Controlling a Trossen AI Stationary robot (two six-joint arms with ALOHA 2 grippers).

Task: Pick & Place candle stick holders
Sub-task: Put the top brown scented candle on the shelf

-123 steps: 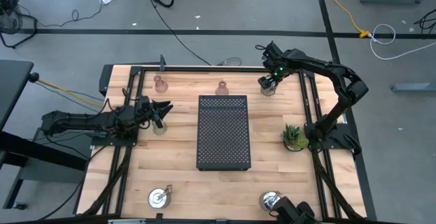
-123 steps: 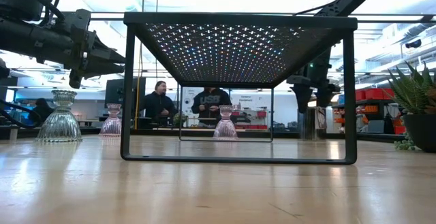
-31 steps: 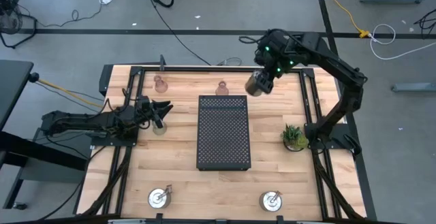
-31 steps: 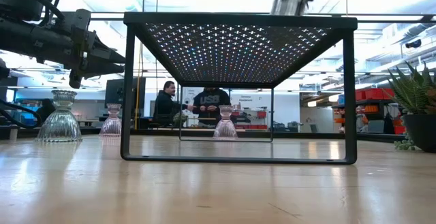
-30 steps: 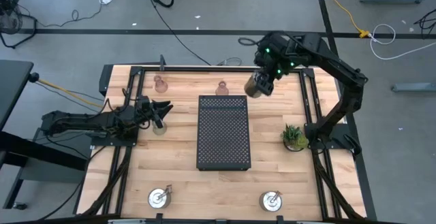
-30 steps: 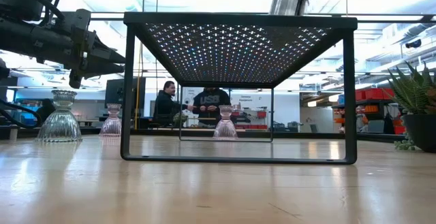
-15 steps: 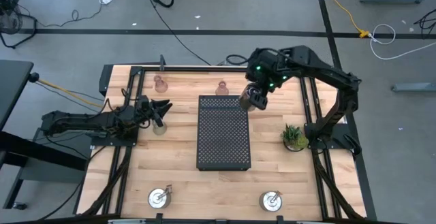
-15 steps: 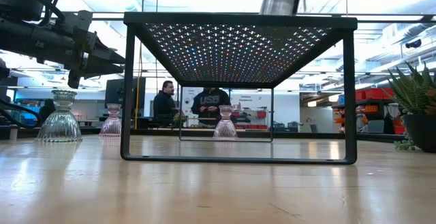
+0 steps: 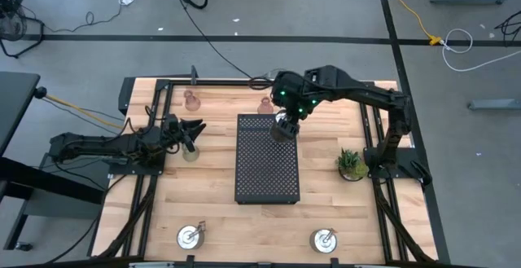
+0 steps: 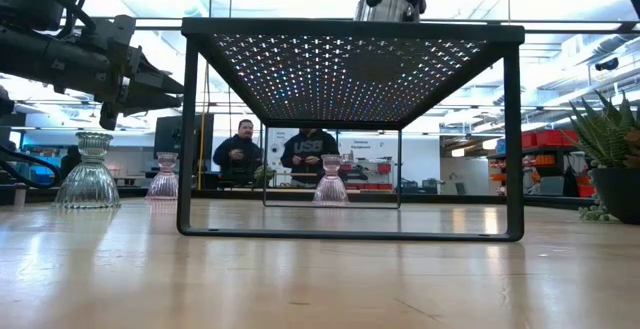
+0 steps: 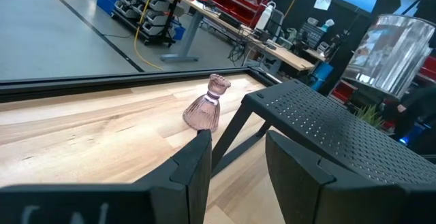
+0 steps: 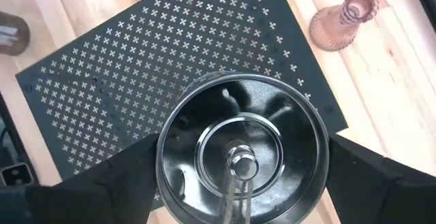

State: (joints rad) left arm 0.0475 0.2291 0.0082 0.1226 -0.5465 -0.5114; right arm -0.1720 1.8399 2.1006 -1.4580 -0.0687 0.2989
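Observation:
My right gripper (image 9: 283,126) is shut on a shiny silver candle stick holder (image 12: 242,157) over the far part of the black perforated tray (image 9: 266,169). The holder also shows in the low view (image 10: 386,7) and the left wrist view (image 11: 395,43). My left gripper (image 9: 198,131) is open and empty at the table's left, beside a greenish glass holder (image 9: 190,151) that stands on its base. Two pink glass holders (image 9: 191,99) (image 9: 265,105) stand along the far edge. Two silver holders (image 9: 190,235) (image 9: 324,239) stand by the near edge. My right gripper pinches the silver holder by two opposite sides of its round rim (image 12: 163,157) between its two fingers (image 12: 119,176). The fingers come from above, pointing down. The holder hangs upright just above the tray's top; I cannot tell whether it touches it.
A small green potted plant (image 9: 352,164) stands at the table's right, right of the tray. The tray stands on four legs (image 10: 188,134) with open room beneath. People stand in the room behind the table (image 10: 240,149).
My right gripper has carried the silver holder toward the table's left and near edges, from beyond the tray's far right corner to above the tray's far part. The holder has stayed upright in the hold.

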